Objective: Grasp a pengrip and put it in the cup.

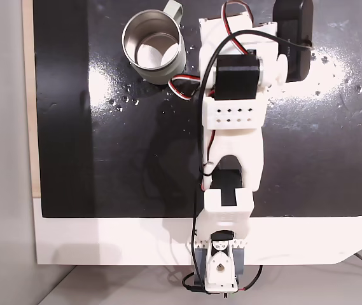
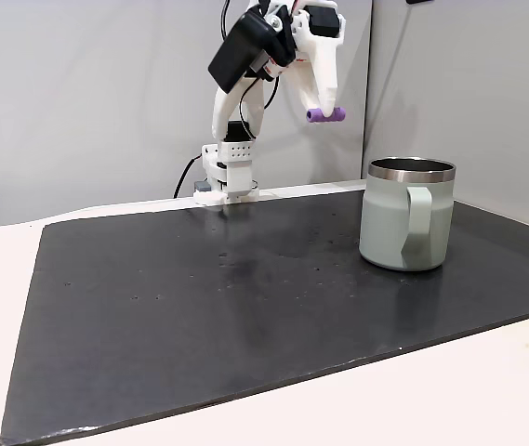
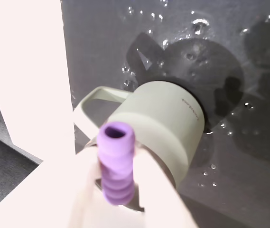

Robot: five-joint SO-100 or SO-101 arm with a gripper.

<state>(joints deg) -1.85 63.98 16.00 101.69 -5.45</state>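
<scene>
In the fixed view from the side, your gripper (image 2: 325, 110) sits high above the black mat (image 2: 199, 307), its white fingers pointing down and pinched on the pengrip (image 2: 325, 115), which lies crosswise between the tips. The pengrip is well clear of the mat, up in the air, left of the cup (image 2: 406, 214) and higher than its rim. The wrist view confirms the hold: the purple pengrip (image 3: 117, 161) is squeezed between the two pale fingers (image 3: 156, 185), its hollow end facing the camera and its ribs showing below.

Left of the arm in the fixed view from above, you have the cup (image 1: 155, 47) standing upright on the mat (image 1: 117, 159), just beside the arm's white body (image 1: 235, 121), its handle pointing toward the top edge. Only a loop of wire lies between the arm and the cup there. The arm covers its own gripper in that view, so you cannot read the fingers from above.

Inside the cup you see only shiny metal wall and floor. In the wrist view the cup (image 3: 163, 118) shows its pale greenish-grey side behind the pengrip, handle to the left.
</scene>
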